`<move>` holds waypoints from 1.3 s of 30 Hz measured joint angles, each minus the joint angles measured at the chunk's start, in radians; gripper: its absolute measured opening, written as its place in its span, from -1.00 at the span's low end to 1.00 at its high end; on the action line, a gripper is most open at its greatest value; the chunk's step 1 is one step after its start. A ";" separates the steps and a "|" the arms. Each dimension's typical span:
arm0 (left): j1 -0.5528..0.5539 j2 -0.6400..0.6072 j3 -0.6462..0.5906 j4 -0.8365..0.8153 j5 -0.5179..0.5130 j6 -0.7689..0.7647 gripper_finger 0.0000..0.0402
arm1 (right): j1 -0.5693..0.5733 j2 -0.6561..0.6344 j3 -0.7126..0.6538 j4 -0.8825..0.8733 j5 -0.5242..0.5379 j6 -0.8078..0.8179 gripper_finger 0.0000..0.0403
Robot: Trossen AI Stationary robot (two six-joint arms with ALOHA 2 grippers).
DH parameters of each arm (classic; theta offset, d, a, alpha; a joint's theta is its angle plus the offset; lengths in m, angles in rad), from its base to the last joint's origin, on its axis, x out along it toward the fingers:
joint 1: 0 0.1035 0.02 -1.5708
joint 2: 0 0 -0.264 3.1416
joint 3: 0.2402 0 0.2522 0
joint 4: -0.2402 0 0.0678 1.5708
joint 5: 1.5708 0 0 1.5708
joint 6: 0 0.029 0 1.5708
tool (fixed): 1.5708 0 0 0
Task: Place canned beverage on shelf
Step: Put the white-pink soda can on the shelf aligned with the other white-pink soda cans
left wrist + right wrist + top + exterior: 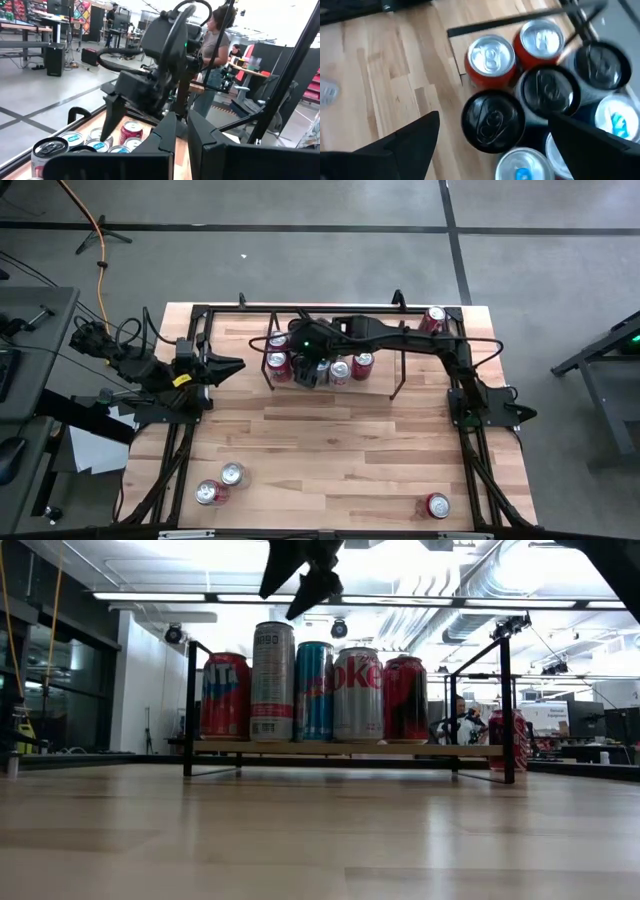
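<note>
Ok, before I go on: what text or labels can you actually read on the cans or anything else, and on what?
"oke", the visible part of a logo, on the silver can on the shelf.
"ZERO", near the top of the tall grey can; its small print is unreadable.
Large white letters on the leftmost red can, not legible.
Nothing else is readable.

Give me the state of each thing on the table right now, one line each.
Shelf: standing, holding a cluster of upright cans.
Right gripper: open, above the cans on the shelf, holding nothing.
Left gripper: shut, empty, beside the shelf.
Loose cans: on the table, not shelved.
</note>
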 joint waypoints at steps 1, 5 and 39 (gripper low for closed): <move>0.000 0.001 0.000 0.000 0.000 0.000 -1.00 | 0.003 0.005 -0.004 0.001 0.010 0.044 0.77; 0.000 0.002 0.000 0.000 -0.003 0.000 -1.00 | 0.020 0.011 -0.011 0.015 0.029 0.159 0.72; 0.001 0.003 0.000 0.010 -0.027 -0.133 -1.00 | 0.112 0.087 -0.007 0.050 0.291 0.519 0.61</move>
